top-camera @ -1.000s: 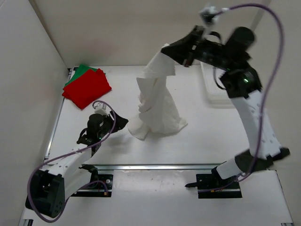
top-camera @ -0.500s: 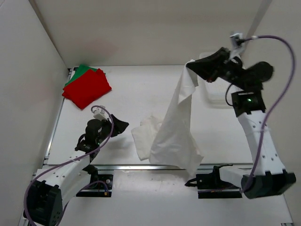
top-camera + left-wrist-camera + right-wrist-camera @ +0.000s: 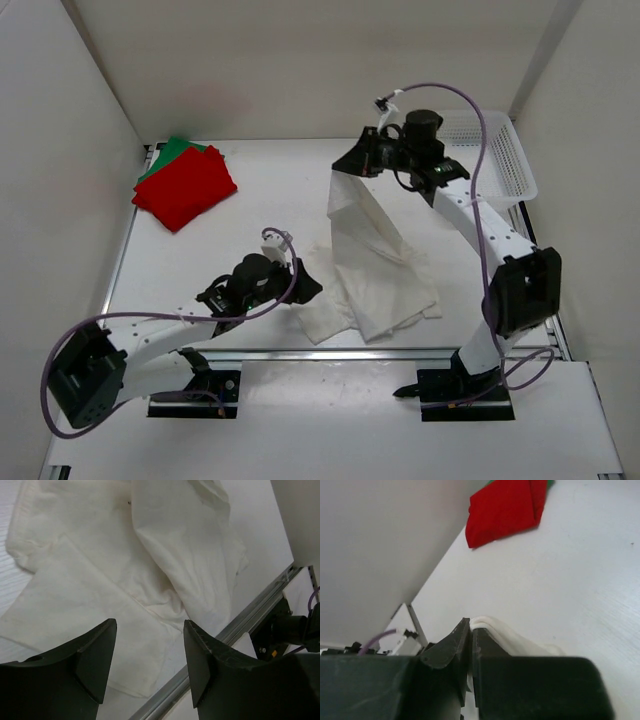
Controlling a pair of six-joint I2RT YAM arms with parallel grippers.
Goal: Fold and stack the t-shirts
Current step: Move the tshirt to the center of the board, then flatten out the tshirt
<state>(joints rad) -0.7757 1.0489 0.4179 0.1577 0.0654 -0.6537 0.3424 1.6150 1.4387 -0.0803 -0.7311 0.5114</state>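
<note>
One white t-shirt (image 3: 372,275) hangs pinched by right claw (image 3: 351,167); spread left claw (image 3: 150,630) apparently above.

1. A white table (image 3: 270,190) with a faint grain fills the booth.
2. A plain off-white back wall (image 3: 300,60) rises from its far edge, with a faint pink tinge left of centre.
3. The left wall (image 3: 50,200) and right wall (image 3: 600,150) are the same plain panels.
4. A grey strip (image 3: 548,45) marks the back right corner.
5. A metal rail (image 3: 330,353) runs along the table's near edge, and a side rail (image 3: 116,270) along its left edge.
6. A white board (image 3: 320,420) lies in front of the rail.
7. The light is soft and even, and the shadows are pale.
</note>
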